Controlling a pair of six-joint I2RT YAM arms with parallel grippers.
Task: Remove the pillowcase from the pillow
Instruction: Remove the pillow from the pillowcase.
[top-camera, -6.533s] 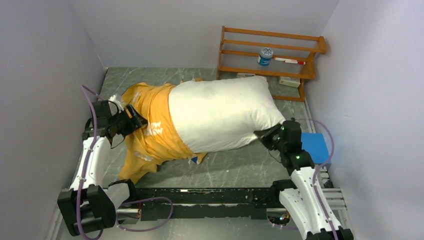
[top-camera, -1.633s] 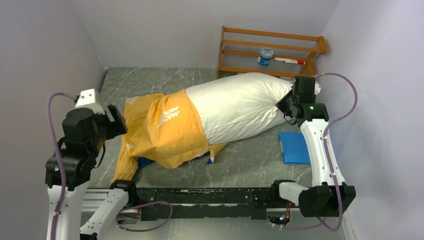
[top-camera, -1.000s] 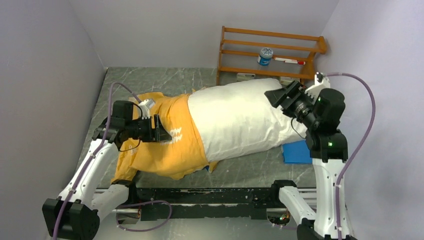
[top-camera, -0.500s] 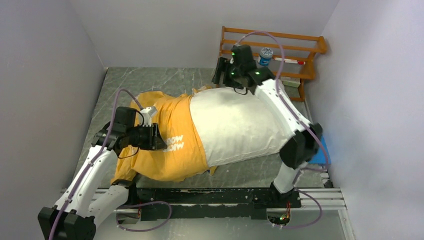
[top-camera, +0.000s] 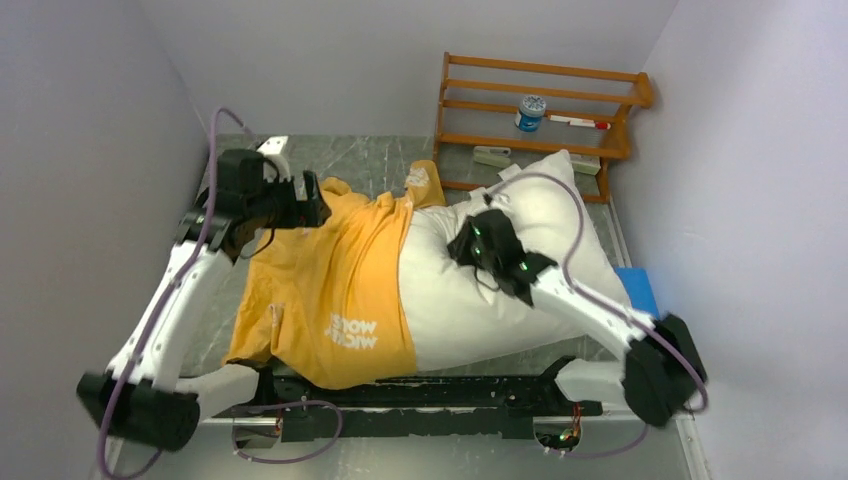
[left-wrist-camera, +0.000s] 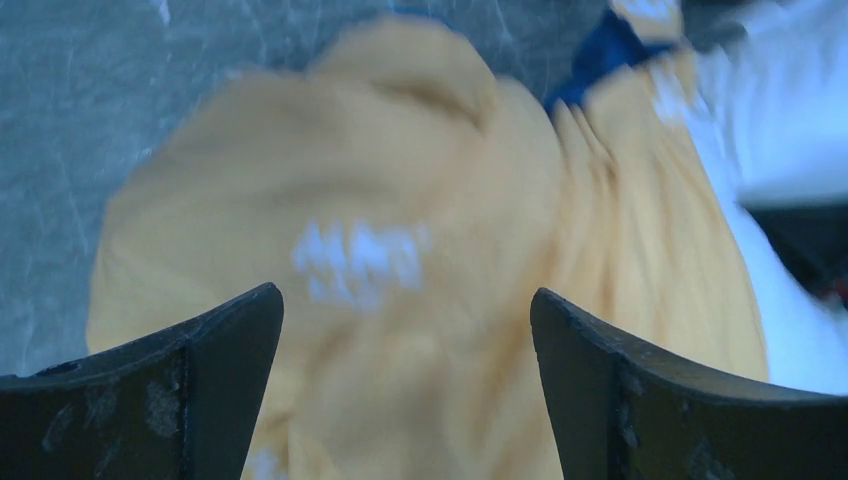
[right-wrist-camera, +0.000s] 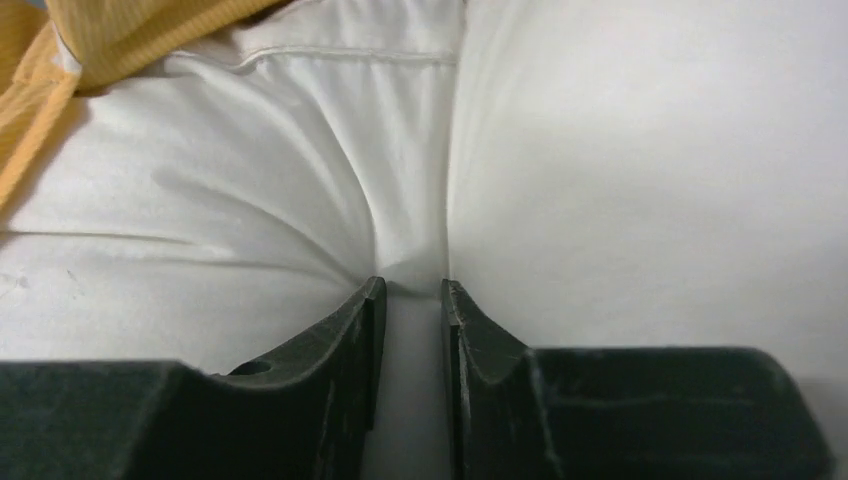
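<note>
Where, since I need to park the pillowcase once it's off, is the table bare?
Barest is the table's far strip, left of the wooden rack and beyond the pillowcase. The middle is crowded: pillowcase and pillow span it to the near edge. The blue pad takes the right edge.

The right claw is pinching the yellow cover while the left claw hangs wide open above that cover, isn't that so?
Not quite. The right gripper pinches a fold of the white pillow, not the yellow pillowcase; the right wrist view shows it. The left gripper does hang wide open above the pillowcase.
</note>
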